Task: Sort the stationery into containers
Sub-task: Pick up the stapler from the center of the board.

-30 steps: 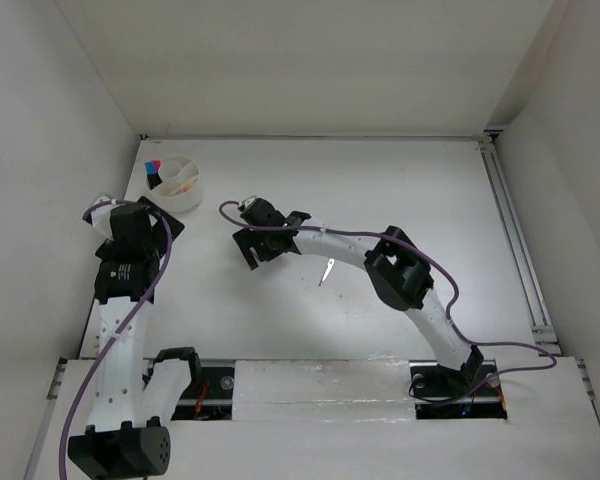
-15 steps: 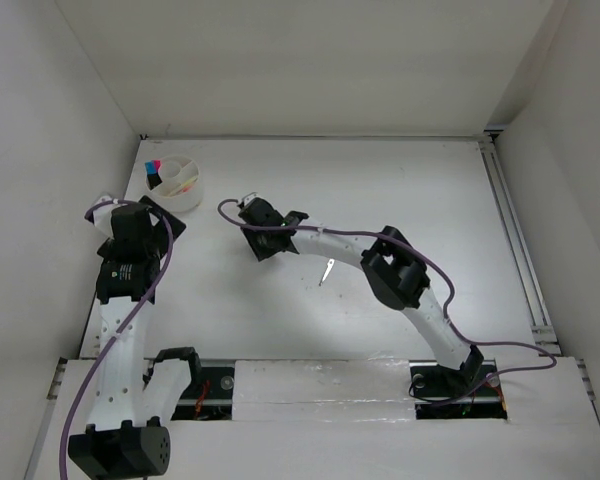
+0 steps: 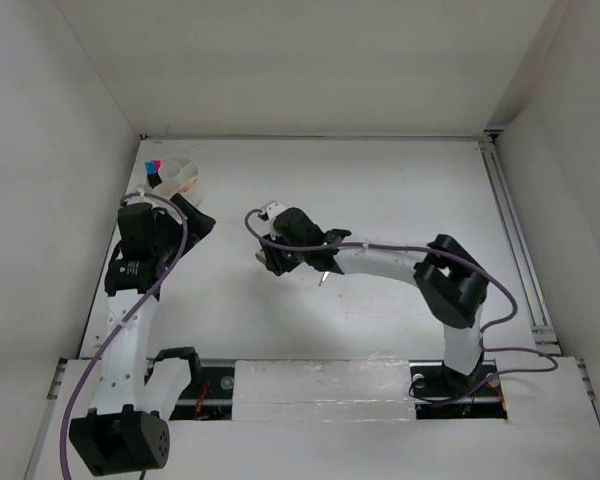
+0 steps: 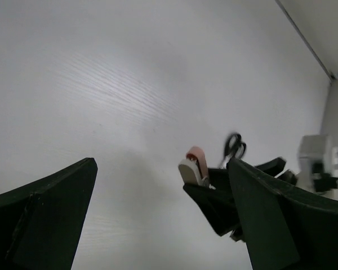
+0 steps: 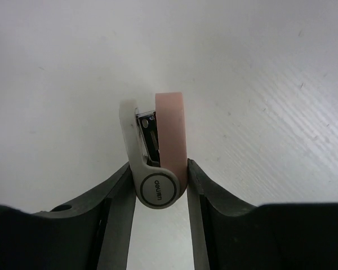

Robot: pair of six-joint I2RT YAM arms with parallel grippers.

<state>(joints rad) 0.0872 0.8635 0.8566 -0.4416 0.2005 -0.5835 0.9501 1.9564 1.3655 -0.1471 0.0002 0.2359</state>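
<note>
While some pieces sit in cup (image 3: 188,163), right gripper (image 5: 158,169) jaws clamp white-pink stapler (image 5: 158,143) right of cup; scissors (image 4: 234,147) unsorted on desk (image 3: 380,190); left gripper (image 4: 162,163) jaws apart.

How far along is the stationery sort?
Done: the markers sit in the white cup. In hand: the right gripper is shut on the white-pink stapler, not at the cup yet. Left to do: the scissors lie on the table by the right arm. The left gripper is open and empty.
</note>
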